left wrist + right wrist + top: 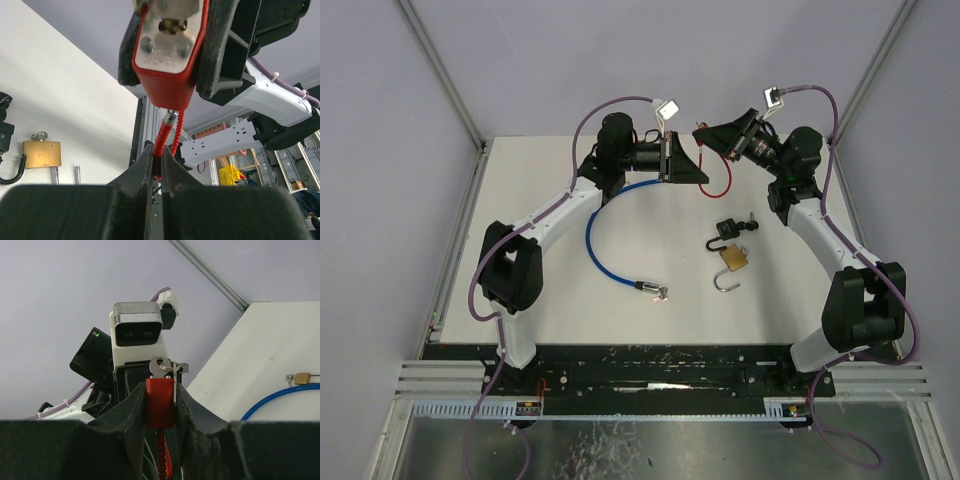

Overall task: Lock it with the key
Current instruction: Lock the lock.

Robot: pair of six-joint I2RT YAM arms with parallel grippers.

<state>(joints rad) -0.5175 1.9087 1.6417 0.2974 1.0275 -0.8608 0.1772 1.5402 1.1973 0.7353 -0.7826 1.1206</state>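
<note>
The left gripper (157, 161) is seen pressed together on the red cable (165, 132), which is pinched between its fingertips just below the point where the cable enters the red lock body (169, 70). That lock body is clamped from both sides by the right gripper (160, 392), whose jaws are held apart only by the body's width. A silver key (160, 366) with a small ring is seated in the upper end of the body, above the right fingers. Both grippers are raised above the far part of the white table (545, 215), nearly touching tip to tip, with the rest of the red cable hanging in a loop beneath them. On the table below, a black padlock (728, 228) is lying just beside a brass padlock (737, 258), whose shackle is swung open and in which a key is inserted. Well to the left of these, a blue cable lock (600, 250) is laid in a wide curve, one end lying towards the near edge.
</note>
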